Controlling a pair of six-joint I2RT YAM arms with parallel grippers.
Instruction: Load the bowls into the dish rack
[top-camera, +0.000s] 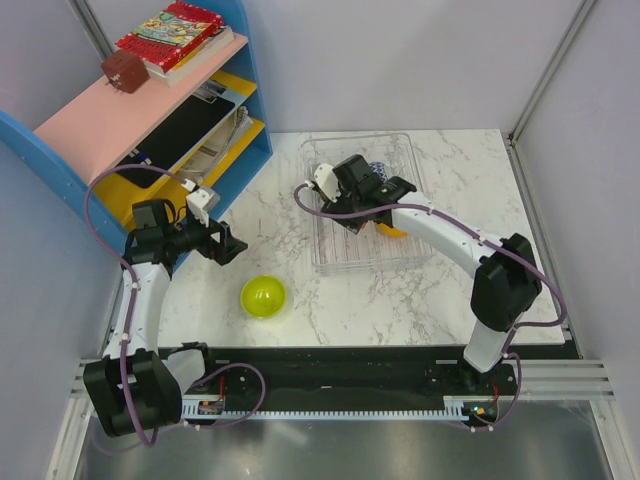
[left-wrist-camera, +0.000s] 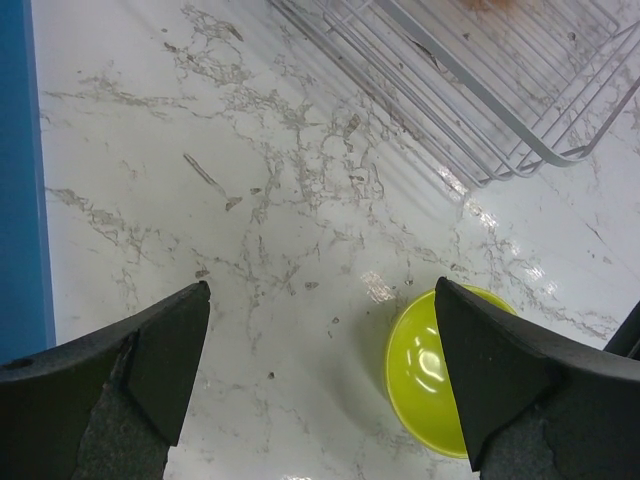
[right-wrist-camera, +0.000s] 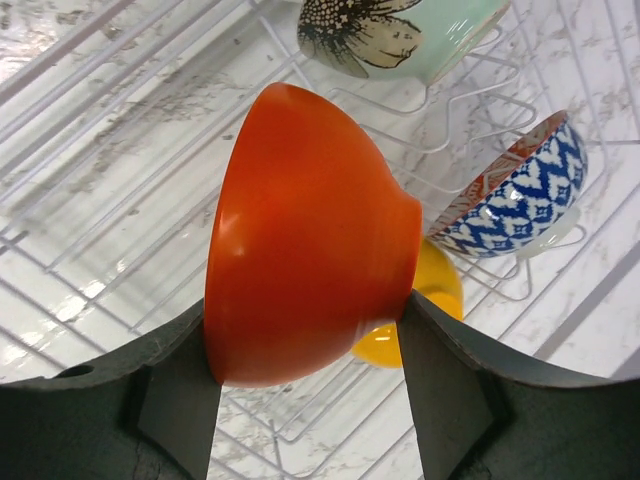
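My right gripper (right-wrist-camera: 305, 335) is shut on a red-orange bowl (right-wrist-camera: 310, 240), held on its side above the clear dish rack (top-camera: 330, 250). Behind it in the rack sit an orange-yellow bowl (right-wrist-camera: 435, 300), a blue-and-white patterned bowl (right-wrist-camera: 520, 190) and a pale green bowl with a brown-patterned outside (right-wrist-camera: 400, 35). In the top view the right gripper (top-camera: 362, 188) hangs over the rack's middle. A yellow-green bowl (top-camera: 263, 296) stands upright on the marble table. My left gripper (left-wrist-camera: 322, 335) is open above the table, with that yellow-green bowl (left-wrist-camera: 430, 380) just under its right finger.
A blue-and-pink shelf unit (top-camera: 150, 110) with books stands at the back left, close to the left arm; its blue side (left-wrist-camera: 20, 180) shows at the left wrist view's edge. Grey walls enclose the marble table (top-camera: 300, 320). The rack's corner (left-wrist-camera: 520, 140) lies ahead of the left gripper.
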